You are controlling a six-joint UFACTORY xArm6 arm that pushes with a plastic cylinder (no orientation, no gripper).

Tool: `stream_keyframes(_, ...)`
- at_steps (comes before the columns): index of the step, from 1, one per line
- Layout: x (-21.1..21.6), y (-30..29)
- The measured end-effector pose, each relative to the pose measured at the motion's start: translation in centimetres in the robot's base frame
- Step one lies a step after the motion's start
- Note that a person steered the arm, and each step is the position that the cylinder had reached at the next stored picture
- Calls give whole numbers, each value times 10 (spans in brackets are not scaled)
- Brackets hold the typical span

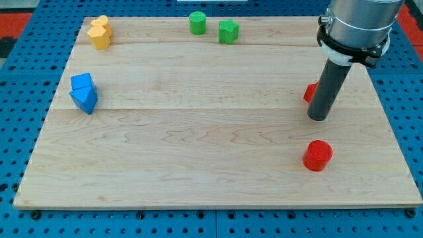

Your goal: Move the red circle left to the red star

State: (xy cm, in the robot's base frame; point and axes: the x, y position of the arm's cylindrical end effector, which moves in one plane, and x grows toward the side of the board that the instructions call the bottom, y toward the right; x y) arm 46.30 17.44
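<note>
The red circle is a short red cylinder lying on the wooden board at the view's lower right. The red star lies above it, mostly hidden behind my rod, with only its left edge showing. My tip rests on the board just right of and below the star's visible part, and above the red circle with a gap between them.
A green cylinder and a green block sit at the view's top centre. A yellow block is at the top left. A blue block is at the left edge. Blue pegboard surrounds the board.
</note>
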Motion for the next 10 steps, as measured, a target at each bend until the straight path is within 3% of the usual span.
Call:
stream_keyframes(1, 1, 1)
stream_keyframes(3, 37, -118)
stream_keyframes(5, 132, -61)
stream_keyframes(6, 123, 0)
stream_keyframes(8, 57, -51)
stream_keyframes(10, 35, -12)
